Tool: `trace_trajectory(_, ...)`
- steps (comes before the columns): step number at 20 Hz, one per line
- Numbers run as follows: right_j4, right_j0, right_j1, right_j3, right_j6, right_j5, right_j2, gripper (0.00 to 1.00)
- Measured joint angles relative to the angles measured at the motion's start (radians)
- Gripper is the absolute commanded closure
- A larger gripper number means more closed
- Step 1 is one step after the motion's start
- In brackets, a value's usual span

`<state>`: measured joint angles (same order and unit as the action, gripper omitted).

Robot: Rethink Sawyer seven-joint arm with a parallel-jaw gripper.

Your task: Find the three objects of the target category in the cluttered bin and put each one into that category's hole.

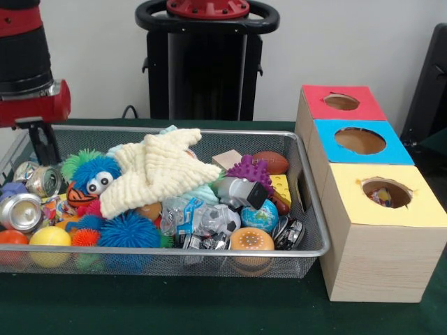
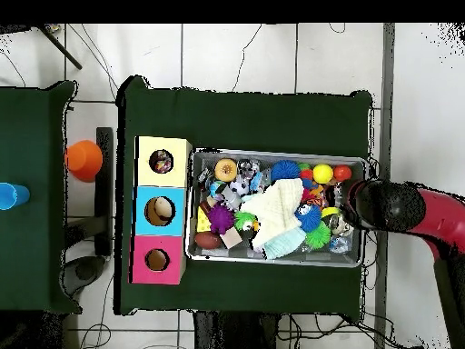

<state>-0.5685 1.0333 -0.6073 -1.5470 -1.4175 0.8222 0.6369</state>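
A wire mesh bin (image 1: pixel 307 202) sits on my green desk (image 1: pixel 174 307), heaped with toys — a cream knitted star (image 1: pixel 159 173) on top, a blue fuzzy creature with googly eyes (image 1: pixel 96 174), spiky balls, crushed cans (image 1: pixel 21 209) and a small brown football (image 1: pixel 271 162). Just beside the bin stands a row of three wooden boxes with round holes, topped red (image 1: pixel 342 102), blue (image 1: pixel 360 141) and yellow (image 1: pixel 386 193) — something colourful lies inside the yellow one. My red and black arm (image 1: pixel 28 77) hangs over the bin's can-filled end, and I cannot tell how my fingers are set.
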Motion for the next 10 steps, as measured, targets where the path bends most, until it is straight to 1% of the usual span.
trace_trajectory(3,0.007,-0.018,-0.027,0.0,0.0,0.027,-0.001,1.0)
trace_trajectory(8,0.005,-0.025,-0.033,-0.001,0.0,0.016,-0.003,1.0)
trace_trajectory(9,0.005,-0.022,-0.03,-0.001,0.0,-0.004,-0.004,0.0)
trace_trajectory(10,0.005,-0.021,-0.03,-0.001,0.0,-0.007,-0.004,0.0)
